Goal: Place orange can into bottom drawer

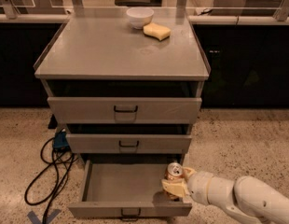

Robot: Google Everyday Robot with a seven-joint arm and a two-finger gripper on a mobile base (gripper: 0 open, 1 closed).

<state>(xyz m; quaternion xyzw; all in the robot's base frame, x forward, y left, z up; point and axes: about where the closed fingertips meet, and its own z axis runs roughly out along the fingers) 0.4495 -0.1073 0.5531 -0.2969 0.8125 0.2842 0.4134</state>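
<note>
The orange can (174,171) is upright, its silver top showing, held in my gripper (175,185) over the right end of the bottom drawer (121,185). That drawer is pulled open, a wide shallow grey tray with a dark handle at its front centre. My white arm (237,197) reaches in from the lower right. The gripper's cream fingers (173,187) are closed around the can's lower body, which they partly hide.
Two grey drawers (126,110) sit above, both shut or nearly so. On the cabinet top stand a white bowl (139,17) and a yellow sponge (156,31). Black cables (53,167) and a blue plug lie on the speckled floor to the left.
</note>
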